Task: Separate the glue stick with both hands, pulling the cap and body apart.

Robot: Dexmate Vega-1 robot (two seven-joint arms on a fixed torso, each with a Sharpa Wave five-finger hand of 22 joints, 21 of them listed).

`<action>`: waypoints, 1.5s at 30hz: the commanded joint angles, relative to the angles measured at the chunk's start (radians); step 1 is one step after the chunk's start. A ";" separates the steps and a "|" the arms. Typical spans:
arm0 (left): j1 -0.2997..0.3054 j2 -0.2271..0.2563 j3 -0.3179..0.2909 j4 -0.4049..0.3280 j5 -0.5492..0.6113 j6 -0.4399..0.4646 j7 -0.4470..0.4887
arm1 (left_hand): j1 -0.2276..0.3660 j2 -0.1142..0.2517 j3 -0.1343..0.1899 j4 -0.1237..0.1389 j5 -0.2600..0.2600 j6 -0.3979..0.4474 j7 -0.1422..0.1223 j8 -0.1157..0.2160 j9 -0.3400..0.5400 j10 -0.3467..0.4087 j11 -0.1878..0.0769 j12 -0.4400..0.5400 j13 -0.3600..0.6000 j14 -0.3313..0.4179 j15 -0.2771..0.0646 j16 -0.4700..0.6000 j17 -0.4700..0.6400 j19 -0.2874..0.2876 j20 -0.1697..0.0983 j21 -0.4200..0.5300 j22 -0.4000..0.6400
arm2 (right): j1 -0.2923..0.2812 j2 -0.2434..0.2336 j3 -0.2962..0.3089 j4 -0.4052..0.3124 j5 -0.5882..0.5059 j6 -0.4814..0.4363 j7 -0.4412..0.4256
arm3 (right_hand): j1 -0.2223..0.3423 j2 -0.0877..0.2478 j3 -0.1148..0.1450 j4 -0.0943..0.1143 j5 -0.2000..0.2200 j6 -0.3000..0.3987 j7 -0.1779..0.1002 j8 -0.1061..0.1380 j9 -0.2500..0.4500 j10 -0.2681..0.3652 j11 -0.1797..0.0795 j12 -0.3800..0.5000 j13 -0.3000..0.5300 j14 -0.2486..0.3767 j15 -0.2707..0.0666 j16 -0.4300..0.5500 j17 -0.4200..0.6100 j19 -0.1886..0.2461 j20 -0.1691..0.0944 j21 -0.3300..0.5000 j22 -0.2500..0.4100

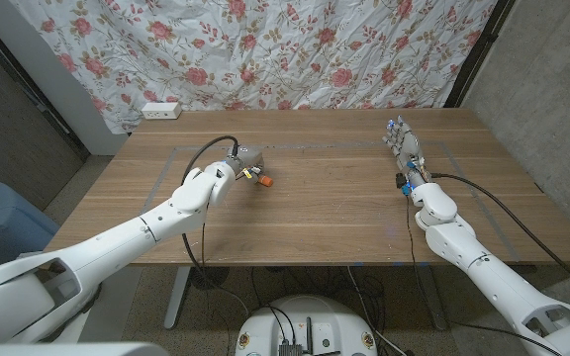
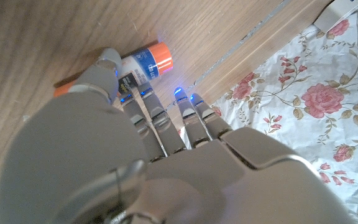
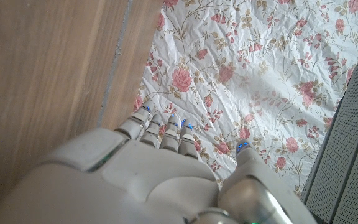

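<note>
Reaching over the glue stick (image 1: pixel 260 180), my left hand (image 1: pixel 240 163) sat at the left-centre of the desk (image 1: pixel 325 213), fingers (image 2: pixel 151 112) draped across the white-and-orange tube as it lay on the wood. Whether those fingers had closed on it or merely touched it I could not tell; the wrist view was mostly knuckles. My right hand (image 1: pixel 406 153) stood well apart near the right edge, released, fingers straight, holding nothing. Risk, as I judged it: a round tube pressed from above may roll away, and a one-handed lift leaves the cap unopposed.
</note>
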 commanded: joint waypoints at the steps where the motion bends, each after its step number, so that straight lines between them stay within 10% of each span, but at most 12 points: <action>1: 0.012 0.005 -0.014 -0.025 0.003 0.007 -0.001 | 0.012 0.011 -0.015 0.001 0.002 0.075 0.011 -0.001 0.003 0.045 -0.025 -0.005 0.008 0.035 -0.140 0.008 0.003 0.059 -0.008 0.015 0.008 | -0.004 -0.004 0.003 -0.007 0.000 0.003 0.002 | -0.011 0.030 0.004 -0.006 -0.003 0.008 -0.003 0.003 0.006 0.011 0.001 0.006 0.003 0.006 -0.002 0.005 0.000 0.008 0.008 0.006 0.005; 45: 0.055 -0.024 -0.082 -0.073 -0.098 0.050 0.100 | 0.030 0.021 -0.044 0.002 0.003 0.091 0.038 0.001 0.005 0.106 -0.025 0.010 0.014 0.055 -0.156 -0.005 0.002 0.071 -0.008 0.000 0.011 | 0.016 -0.110 -0.020 -0.062 -0.087 -0.036 0.048 | -0.016 0.029 0.009 -0.008 -0.003 0.009 -0.012 -0.001 0.006 0.008 -0.001 0.004 0.003 0.001 -0.001 0.006 0.000 0.004 0.012 0.005 0.005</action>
